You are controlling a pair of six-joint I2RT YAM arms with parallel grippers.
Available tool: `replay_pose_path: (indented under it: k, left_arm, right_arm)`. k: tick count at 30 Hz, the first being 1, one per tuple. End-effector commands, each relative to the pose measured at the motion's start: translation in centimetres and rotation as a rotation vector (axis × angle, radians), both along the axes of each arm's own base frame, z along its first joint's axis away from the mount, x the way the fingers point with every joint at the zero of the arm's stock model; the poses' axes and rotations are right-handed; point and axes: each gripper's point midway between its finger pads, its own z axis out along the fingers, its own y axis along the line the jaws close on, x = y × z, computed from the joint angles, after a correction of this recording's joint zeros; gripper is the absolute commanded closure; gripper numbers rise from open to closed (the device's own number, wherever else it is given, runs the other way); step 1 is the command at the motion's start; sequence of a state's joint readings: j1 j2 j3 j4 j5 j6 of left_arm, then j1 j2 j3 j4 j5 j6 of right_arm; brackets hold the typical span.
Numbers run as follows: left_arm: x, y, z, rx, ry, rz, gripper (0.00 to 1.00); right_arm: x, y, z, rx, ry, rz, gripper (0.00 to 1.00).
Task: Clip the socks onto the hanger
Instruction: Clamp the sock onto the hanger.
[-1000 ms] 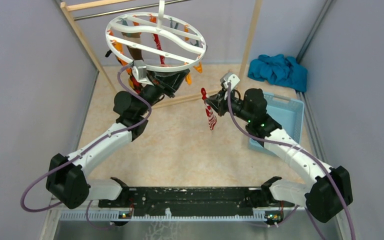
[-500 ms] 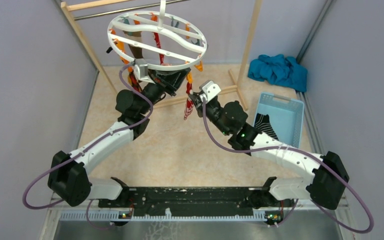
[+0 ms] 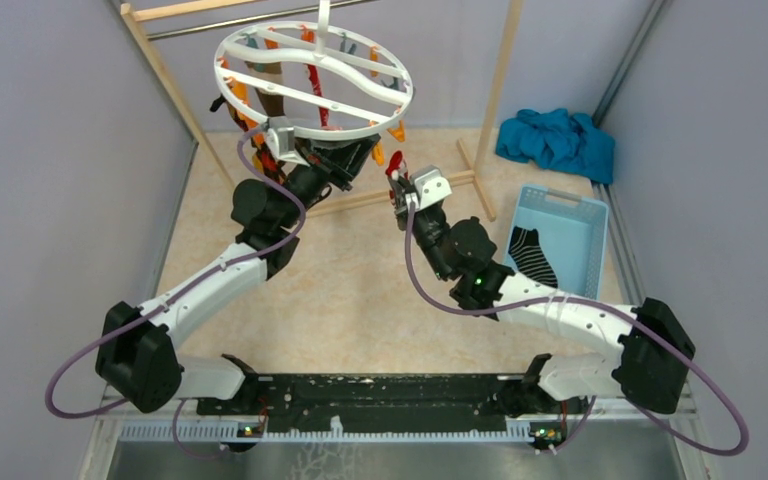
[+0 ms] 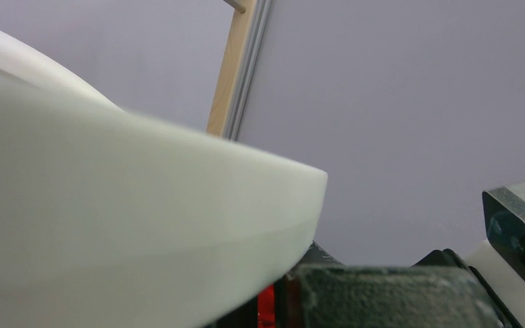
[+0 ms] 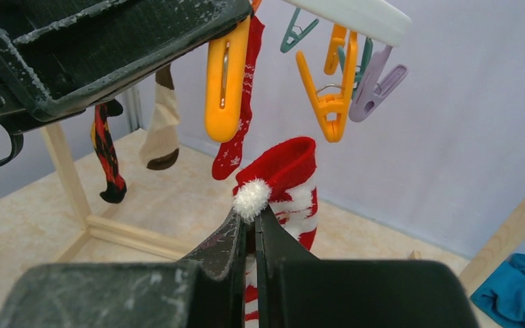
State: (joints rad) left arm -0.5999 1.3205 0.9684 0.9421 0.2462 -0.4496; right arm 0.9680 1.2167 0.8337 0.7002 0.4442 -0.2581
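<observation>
Pinches red-and-white sock (image 5: 294, 179) shut in right gripper (image 5: 251, 229), cuff up, long axis vertical, just below orange clip (image 5: 225, 82) on hanger (image 5: 355, 12) near rim; squeezes an orange clip with left gripper (image 3: 360, 148).

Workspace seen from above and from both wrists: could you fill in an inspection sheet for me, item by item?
Surface: beige speckled table; no spills seen.
Job's things: white hanger hangs at the wooden rack, at least three socks clipped on; red-and-white striped sock held just below its orange clips; black striped sock lies in the blue basket.
Clutter: teal cloth heap, far right corner.
Jaws: left arm has them shut, up at the hanger's rim, on an orange clip; right arm has them shut on the red-and-white striped sock.
Cables: a purple cable loops off each arm; no snag seen.
Surroundings: plain grey walls.
</observation>
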Motion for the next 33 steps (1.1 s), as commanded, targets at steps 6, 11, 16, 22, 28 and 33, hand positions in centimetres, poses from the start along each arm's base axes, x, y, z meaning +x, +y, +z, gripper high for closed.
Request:
replay_pose_path:
  k: [6,11,16,22,28,33]
  left_arm:
    - [0.6,-0.4,-0.5,-0.004,0.035,-0.002,1.00]
    - [0.6,-0.3,-0.7,-0.001,0.036,0.004,1.00]
    - [0.7,-0.1,-0.7,-0.002,0.037,0.015,1.00]
    - [0.7,0.0,-0.7,-0.002,0.033,0.023,1.00]
    - [0.5,-0.1,-0.7,0.001,0.032,0.015,1.00]
    - [0.6,-0.2,-1.1,0.007,0.037,0.009,1.00]
  right_arm:
    - [-0.9,1.5,3.8,0.067,-0.067,0.033,1.00]
    - [-1.6,2.4,4.6,0.060,-0.081,0.059,1.00]
    - [-2.1,2.9,5.1,0.061,-0.087,0.082,1.00]
    - [-2.2,3.1,5.1,0.062,-0.082,0.093,1.00]
    - [-2.2,3.1,5.1,0.064,-0.083,0.091,1.00]
    - [-2.2,3.2,6.0,0.063,-0.102,0.086,1.00]
